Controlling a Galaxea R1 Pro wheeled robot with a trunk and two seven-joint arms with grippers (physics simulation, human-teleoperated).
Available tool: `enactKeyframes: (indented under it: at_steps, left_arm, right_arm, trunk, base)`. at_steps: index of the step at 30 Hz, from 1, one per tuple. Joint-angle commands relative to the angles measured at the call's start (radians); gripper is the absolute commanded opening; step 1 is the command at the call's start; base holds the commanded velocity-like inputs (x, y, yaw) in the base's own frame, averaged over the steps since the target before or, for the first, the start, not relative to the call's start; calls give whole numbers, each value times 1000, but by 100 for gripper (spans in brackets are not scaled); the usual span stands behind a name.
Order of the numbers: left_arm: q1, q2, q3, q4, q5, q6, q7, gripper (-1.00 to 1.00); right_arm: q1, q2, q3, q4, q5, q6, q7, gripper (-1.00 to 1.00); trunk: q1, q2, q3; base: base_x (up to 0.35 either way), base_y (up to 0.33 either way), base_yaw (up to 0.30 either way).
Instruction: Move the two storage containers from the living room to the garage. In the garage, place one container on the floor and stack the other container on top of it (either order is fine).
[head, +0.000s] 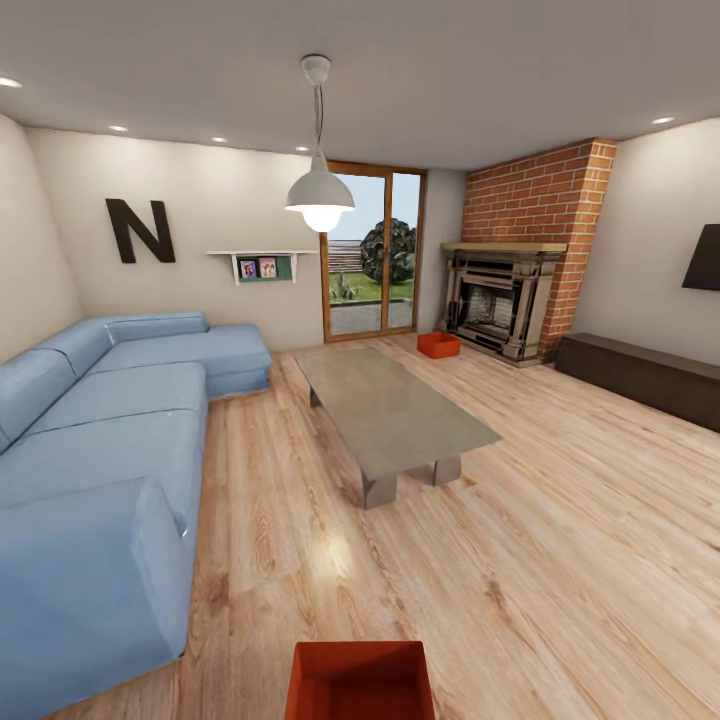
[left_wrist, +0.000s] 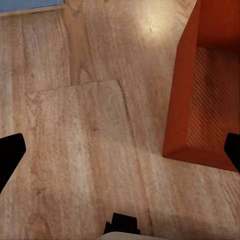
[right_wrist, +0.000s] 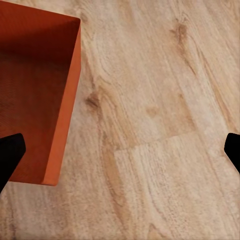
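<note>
One red box (head: 360, 682) on wood floor (head: 560, 560) near sofa (head: 90, 470), other box (head: 438, 344) by fireplace (head: 500, 300); both claws (left_wrist: 120, 150) (right_wrist: 120, 150) apart, empty.

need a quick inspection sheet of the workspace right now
surface: light wood plank floor, living room
job's things: near storage container on the floor at the head view's bottom edge, open top up, empty; its wall also shows in the left wrist view and right wrist view; far storage container on the floor by the fireplace
clutter: nothing seen
grippers: left gripper and right gripper open, holding nothing, over the floor either side of the near container
cables: lamp cord
surroundings: blue sofa, coffee table, letter N, glass door
</note>
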Motion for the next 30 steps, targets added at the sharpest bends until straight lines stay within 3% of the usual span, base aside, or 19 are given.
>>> enactKeyframes:
  at_steps: [1, 13, 17, 21, 23, 25, 27, 30]
  left_arm:
    - [-1, 0, 7, 1, -1, -3, -5, 100]
    - [-1, 0, 8, 1, 1, -8, -6, 100]
    - [-1, 4, 18, -52, 32, 45, -12, 100]
    - [-2, -1, 19, -200, 38, 234, -14, 100]
    - [-2, -2, 17, -335, 40, 404, -17, 100]
    - [-2, -15, 16, -481, 39, 556, -16, 100]
    - [-4, -50, 12, -645, 35, 701, -13, 100]
    - [-12, -82, -19, -787, 13, 835, -11, 100]
  right_arm:
    - [-1, 0, 1, 1, 11, -2, -9, 100]
    - [0, 0, 1, 1, 11, -3, -9, 100]
    - [-1, 0, -2, -2, 15, 3, -9, 100]
    - [-11, 0, -3, -18, 17, 6, -8, 100]
    - [-48, 0, -3, -28, 15, 24, -8, 100]
    - [-101, -1, -3, -32, 10, 80, -1, 100]
    - [-169, -1, -7, -34, 8, 192, 35, 100]
    - [-242, -2, -10, -35, -2, 294, 86, 100]
  trunk:
    - [0, -1, -1]
    - [0, -1, -1]
    - [0, -1, -1]
    - [0, -1, -1]
    - [0, -1, -1]
    - [0, -1, -1]
    - [0, -1, -1]
    - [0, -1, -1]
  base:
    - [0, 0, 0]
    - [0, 0, 0]
    - [0, 0, 0]
    - [0, 0, 0]
    - [0, 0, 0]
    - [0, 0, 0]
    - [0, 0, 0]
    - [0, 0, 0]
